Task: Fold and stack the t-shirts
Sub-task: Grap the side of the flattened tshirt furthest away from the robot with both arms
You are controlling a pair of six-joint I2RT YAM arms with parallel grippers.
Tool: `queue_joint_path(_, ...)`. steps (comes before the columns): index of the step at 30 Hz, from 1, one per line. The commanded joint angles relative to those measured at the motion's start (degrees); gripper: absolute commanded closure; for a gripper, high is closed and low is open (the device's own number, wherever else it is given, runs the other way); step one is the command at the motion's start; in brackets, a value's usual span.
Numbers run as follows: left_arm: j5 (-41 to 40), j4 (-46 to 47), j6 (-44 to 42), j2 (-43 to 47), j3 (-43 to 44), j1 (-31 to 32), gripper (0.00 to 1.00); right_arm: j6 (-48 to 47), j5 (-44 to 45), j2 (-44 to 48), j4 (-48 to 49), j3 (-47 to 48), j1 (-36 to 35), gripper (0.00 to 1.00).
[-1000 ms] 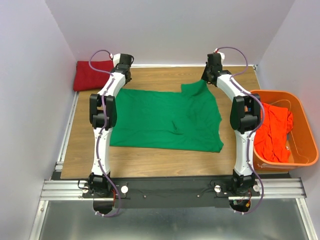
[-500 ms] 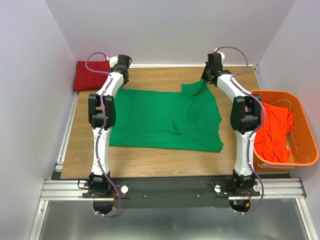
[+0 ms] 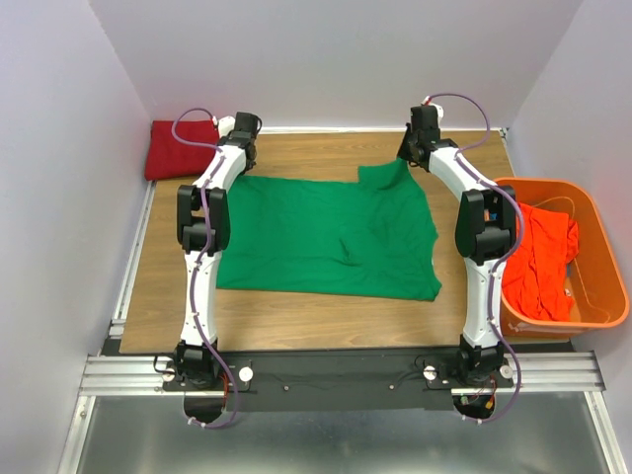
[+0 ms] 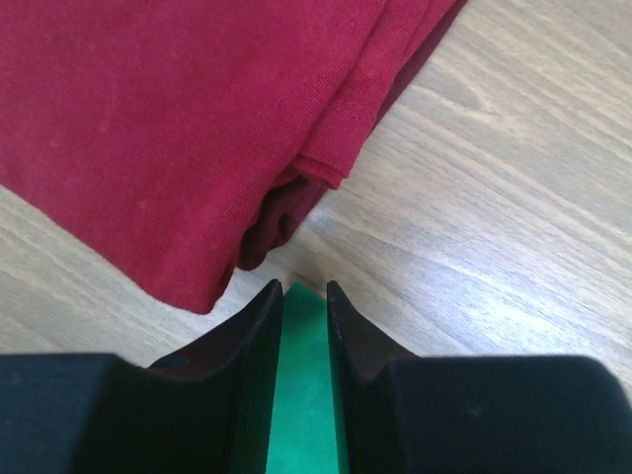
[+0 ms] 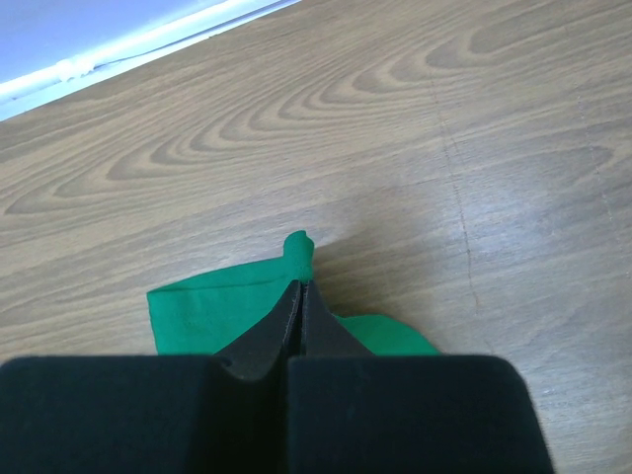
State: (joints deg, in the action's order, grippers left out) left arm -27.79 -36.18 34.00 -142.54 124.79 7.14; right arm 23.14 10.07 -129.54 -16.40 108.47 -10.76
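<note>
Green t-shirt (image 3: 326, 232), bright, lay spread flat across the middle of the surface (image 3: 286, 321), hem toward 9 o'clock. One sleeve poked out toward 12 o'clock near the right arm. A few shallow creases sat right of centre.

Dark red t-shirt (image 3: 178, 150) lay folded into a thick pad at 10 o'clock, on the surface at its left edge and against the wall (image 3: 326, 59). Left wrist view showed its layered fold edges.

Left gripper (image 4: 301, 288) was at the green shirt's 11 o'clock corner, just beside the red pad. Jaws narrowly apart, green cloth showing in the gap; a grip could not be confirmed.

Right gripper (image 5: 299, 286) was at the sleeve, 1 o'clock. Jaws together, clamped on a small upstanding fold of green cloth.

Surface: light wood-grain board, bare along its 12 and 6 o'clock margins. Plain pale walls on three sides. Aluminium rail (image 3: 336, 373) at 6 o'clock carried both arm bases.

Orange plastic basket (image 3: 549, 184) stood at 3 o'clock off the right edge. Orange-red t-shirt (image 3: 538, 262) was crumpled inside, heaped against its left wall.
</note>
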Motion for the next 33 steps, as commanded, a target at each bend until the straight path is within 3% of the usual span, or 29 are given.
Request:
queue_joint_path(1, 0.72, -0.91, 1.16, -2.04, -0.07, -0.37, 0.68, 0.51, -1.01, 2.18, 0.76, -0.89, 0.48, 0.96)
queue_joint_path(7, 1.6, -0.82, 1.16, -2.13, -0.16, -0.63, 0.68, 0.51, -1.36, 2.18, 0.85, -1.15, 0.74, 0.96)
queue_joint_path(12, 3.27, -0.55, 0.55, -2.65, 0.19, -0.9, 0.74, 0.68, -1.71, 2.36, 0.93, -1.24, 0.83, 0.96)
queue_joint_path(20, 3.79, 0.41, -0.42, -1.69, -0.08, -1.16, 1.0, 0.68, -1.72, 2.97, 0.93, -0.98, 1.01, 0.96)
queue_joint_path(33, 5.82, 7.88, -2.88, 8.41, -4.11, -1.25, 1.0, 1.12, -0.66, 6.31, 0.93, -0.62, 2.85, 0.96)
